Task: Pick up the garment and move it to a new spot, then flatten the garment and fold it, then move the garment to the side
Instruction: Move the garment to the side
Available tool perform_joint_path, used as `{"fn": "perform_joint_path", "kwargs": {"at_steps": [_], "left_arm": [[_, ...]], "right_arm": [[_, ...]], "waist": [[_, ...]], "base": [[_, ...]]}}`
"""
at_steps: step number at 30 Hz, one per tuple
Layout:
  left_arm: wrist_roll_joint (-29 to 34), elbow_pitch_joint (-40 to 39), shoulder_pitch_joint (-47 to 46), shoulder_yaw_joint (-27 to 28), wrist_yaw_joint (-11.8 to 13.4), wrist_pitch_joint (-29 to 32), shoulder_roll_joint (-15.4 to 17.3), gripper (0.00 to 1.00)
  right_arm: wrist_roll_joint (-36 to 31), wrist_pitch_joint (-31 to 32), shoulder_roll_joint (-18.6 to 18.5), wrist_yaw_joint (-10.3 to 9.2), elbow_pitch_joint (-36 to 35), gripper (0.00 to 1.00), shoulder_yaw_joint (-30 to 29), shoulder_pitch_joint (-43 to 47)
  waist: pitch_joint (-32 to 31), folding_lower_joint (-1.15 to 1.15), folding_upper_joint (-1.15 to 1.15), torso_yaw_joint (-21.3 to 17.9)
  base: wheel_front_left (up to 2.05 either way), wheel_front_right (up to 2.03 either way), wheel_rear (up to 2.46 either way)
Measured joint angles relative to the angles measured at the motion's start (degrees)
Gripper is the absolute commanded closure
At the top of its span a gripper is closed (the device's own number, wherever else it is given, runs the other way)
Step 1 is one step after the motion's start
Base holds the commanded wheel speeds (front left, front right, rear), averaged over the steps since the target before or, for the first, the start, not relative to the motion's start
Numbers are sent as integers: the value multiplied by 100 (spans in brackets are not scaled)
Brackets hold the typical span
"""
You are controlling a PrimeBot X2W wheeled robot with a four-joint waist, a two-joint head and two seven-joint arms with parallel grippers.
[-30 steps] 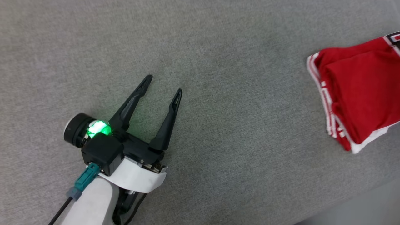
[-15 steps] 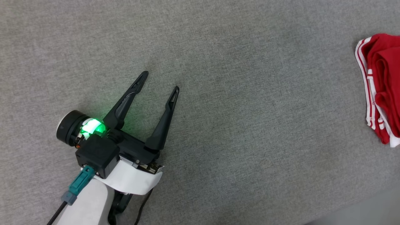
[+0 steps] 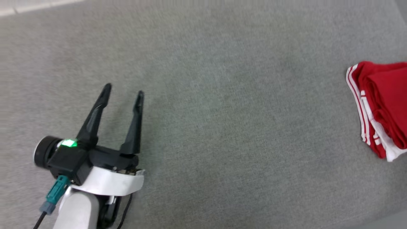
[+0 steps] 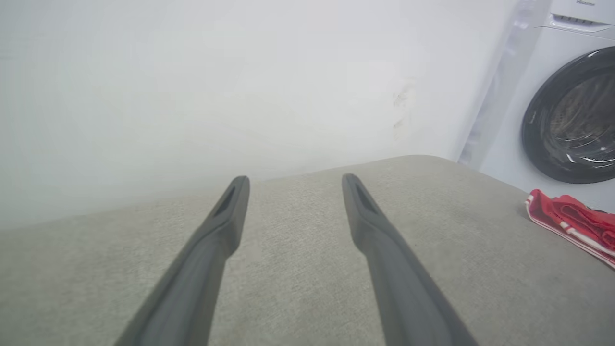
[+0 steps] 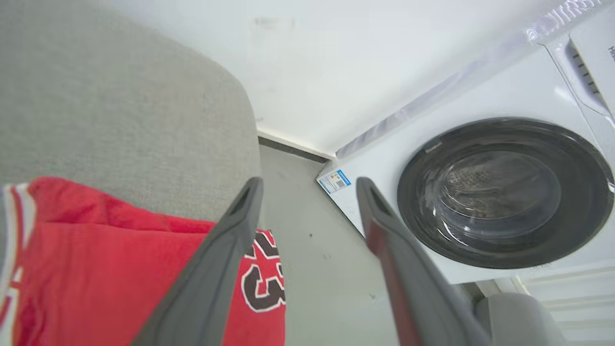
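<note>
The garment (image 3: 384,105), a red jersey with white and striped trim, lies folded in a bundle at the right edge of the grey padded surface (image 3: 238,127). My left gripper (image 3: 124,89) hovers open and empty over the surface at the lower left, far from the jersey. In the left wrist view its fingers (image 4: 295,179) are spread and the garment (image 4: 571,218) lies far right. My right gripper (image 5: 309,181) stands open just above the garment (image 5: 96,259) with nothing between its fingers. Black white-edged numbers show beside its left finger.
A white front-loading washing machine (image 5: 504,192) with a dark round door stands on the floor just beyond the surface's end, also in the left wrist view (image 4: 571,120). A white wall runs behind the surface. The grey floor lies between surface and machine.
The head camera has shifted, so the garment shows less and nearer the right edge than a second ago. The left gripper stays open and now sits lower left in the picture.
</note>
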Motion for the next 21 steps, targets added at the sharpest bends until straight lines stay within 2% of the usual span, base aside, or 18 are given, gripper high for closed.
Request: {"fn": "perform_joint_path", "kwargs": {"at_steps": [5, 6, 9, 14, 21], "left_arm": [[98, 40, 355, 466, 142, 1, -196, 0], [123, 67, 578, 681, 144, 1, -266, 0], [199, 135, 748, 839, 171, 1, -325, 0], [290, 302, 959, 936, 207, 1, -490, 0], [378, 533, 1239, 1003, 178, 1, -602, 0]], "right_arm": [[419, -73, 584, 0, -1177, 0, -245, 489], [643, -121, 979, -1, -1881, 0, -256, 910], [826, -278, 1326, -1, -2427, 0, -132, 1340], [1088, -675, 1952, -2, -2804, 0, -67, 2042], [1110, -1039, 2697, -2, -2746, 0, 79, 2816]], "waist": [[-559, 0, 0, 225], [-855, 0, 0, 390], [-1119, -1, 0, 566], [-1458, -1, 0, 873], [-1822, -1, 0, 1160]], "base": [[0, 0, 0], [0, 0, 0], [0, 0, 0], [0, 0, 0], [0, 0, 0]]}}
